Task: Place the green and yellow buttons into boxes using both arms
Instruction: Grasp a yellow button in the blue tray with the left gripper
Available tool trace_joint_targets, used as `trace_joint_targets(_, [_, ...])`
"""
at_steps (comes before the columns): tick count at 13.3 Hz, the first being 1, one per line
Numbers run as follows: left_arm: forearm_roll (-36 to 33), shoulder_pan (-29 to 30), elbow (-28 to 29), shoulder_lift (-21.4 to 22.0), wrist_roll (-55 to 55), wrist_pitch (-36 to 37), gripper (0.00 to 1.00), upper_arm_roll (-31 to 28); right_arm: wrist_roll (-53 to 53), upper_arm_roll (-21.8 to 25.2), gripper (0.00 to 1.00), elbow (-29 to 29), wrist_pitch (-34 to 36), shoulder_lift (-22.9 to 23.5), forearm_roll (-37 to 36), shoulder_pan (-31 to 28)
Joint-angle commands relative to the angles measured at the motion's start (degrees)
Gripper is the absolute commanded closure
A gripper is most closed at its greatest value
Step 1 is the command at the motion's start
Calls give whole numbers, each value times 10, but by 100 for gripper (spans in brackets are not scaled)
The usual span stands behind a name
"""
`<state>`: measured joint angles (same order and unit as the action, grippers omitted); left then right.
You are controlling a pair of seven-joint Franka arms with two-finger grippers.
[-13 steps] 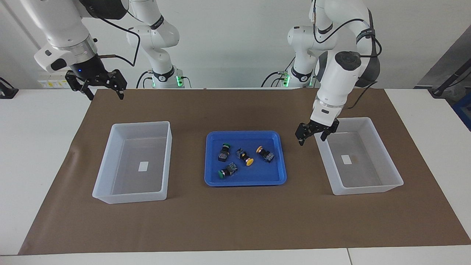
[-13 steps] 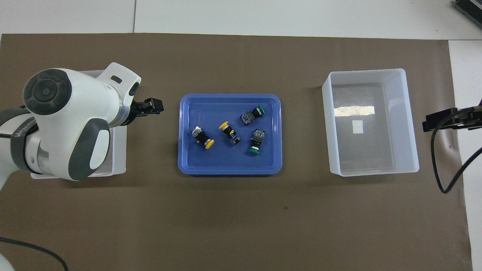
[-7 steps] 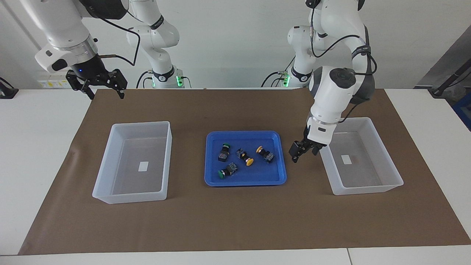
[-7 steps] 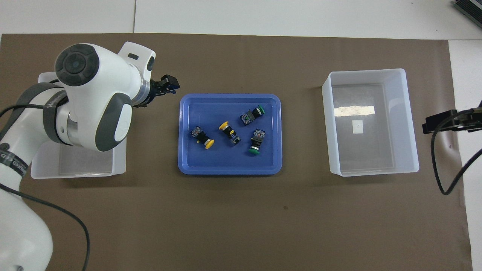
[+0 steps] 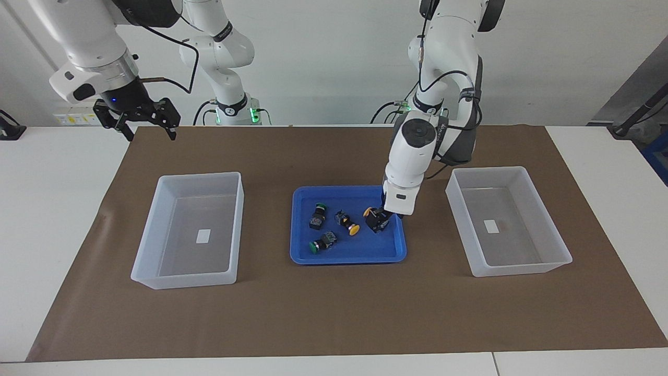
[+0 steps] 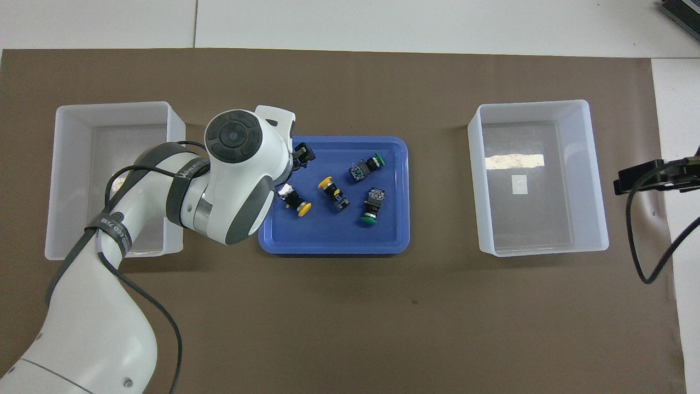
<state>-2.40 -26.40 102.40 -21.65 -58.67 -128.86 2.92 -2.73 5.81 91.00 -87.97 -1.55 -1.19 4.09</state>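
I have the left gripper (image 5: 382, 215) low over the blue tray (image 5: 348, 257), above the yellow button (image 5: 375, 218) nearest the left arm's end; I cannot tell how its fingers stand. The other yellow button (image 5: 347, 223) and both green buttons (image 5: 317, 215) lie in the tray, between the two boxes (image 5: 195, 230). My right gripper (image 5: 136, 117) waits, fingers spread, holding nothing.

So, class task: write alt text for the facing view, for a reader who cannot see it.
The left gripper is above a yellow button in the blue tray, which holds four buttons between two empty boxes; the right gripper waits raised.
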Motion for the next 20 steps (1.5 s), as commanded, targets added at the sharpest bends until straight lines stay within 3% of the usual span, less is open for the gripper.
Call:
trace_joint_targets(1, [-37, -29, 44, 13, -58, -32, 0, -11, 6, -5, 0, 9, -11, -10, 5, -6])
trace_joint_targets(13, [-96, -46, 88, 28, -125, -45, 0, -12, 8, -5, 0, 20, -19, -14, 6, -4])
trace_joint_targets(14, [-96, -46, 88, 28, -125, -46, 7, -12, 8, -5, 0, 20, -19, -14, 6, -4])
trace_joint_targets(15, [-97, -46, 88, 28, -124, -46, 51, -12, 8, -5, 0, 20, -18, -14, 6, -4])
trace_joint_targets(16, [-97, -45, 87, 28, -123, -46, 87, -12, 8, -5, 0, 20, -19, -14, 6, -4])
trace_joint_targets(17, [-97, -44, 86, 28, -123, -46, 100, -12, 8, -6, 0, 20, -19, -14, 6, -4])
trace_joint_targets(20, [-97, -40, 80, 27, -122, -46, 100, -12, 15, -6, 0, 23, -19, -15, 6, -2])
